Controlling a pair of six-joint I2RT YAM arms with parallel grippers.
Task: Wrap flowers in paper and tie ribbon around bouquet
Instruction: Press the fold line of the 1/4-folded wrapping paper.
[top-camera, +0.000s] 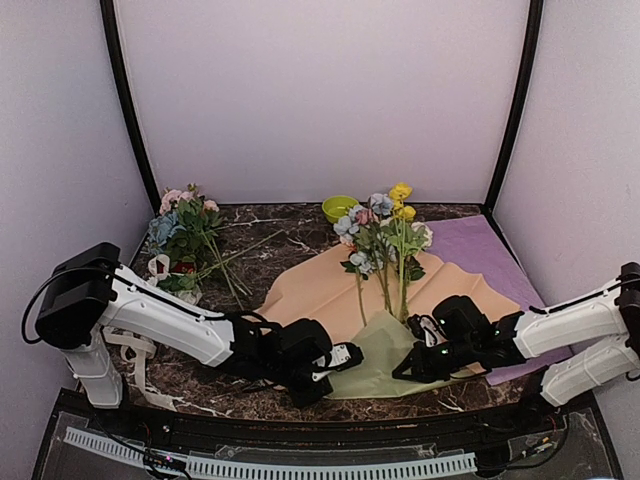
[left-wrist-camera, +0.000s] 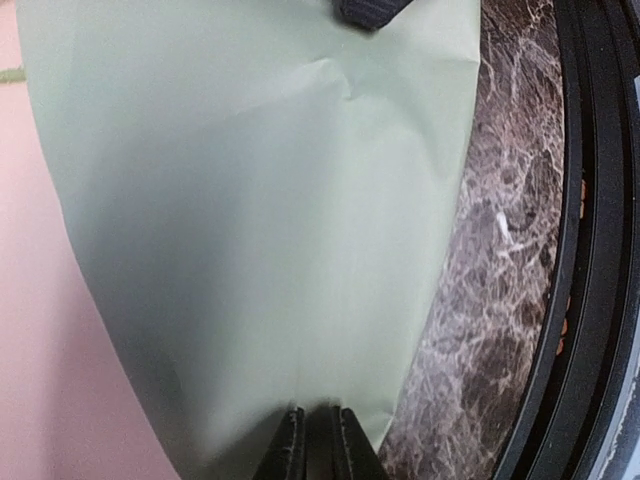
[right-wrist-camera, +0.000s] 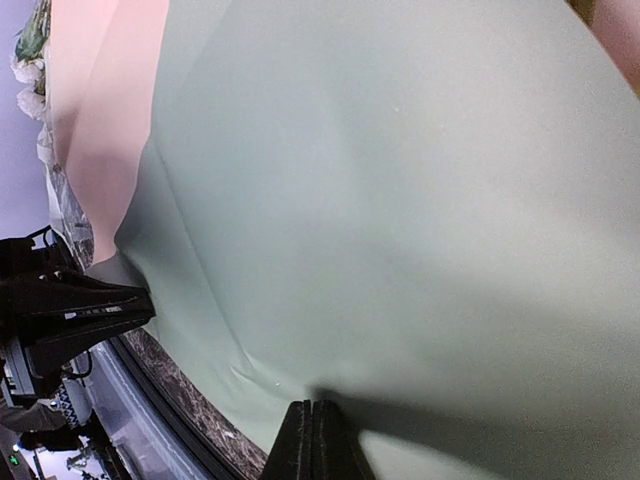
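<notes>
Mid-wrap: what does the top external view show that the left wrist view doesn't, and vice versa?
Only top external: the flowers, the purple sheet, the loose leafy cluster. Only left wrist: close up, the left gripper slightly open over the sage-green paper near its edge. Both: that paper, the peach sheet, the marble table.

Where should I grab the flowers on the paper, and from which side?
Grip the flowers by their bare lower stems, from above, closing across them. The stems lie close together, flat on the peach-tan sheet; the blooms are bushy.
</notes>
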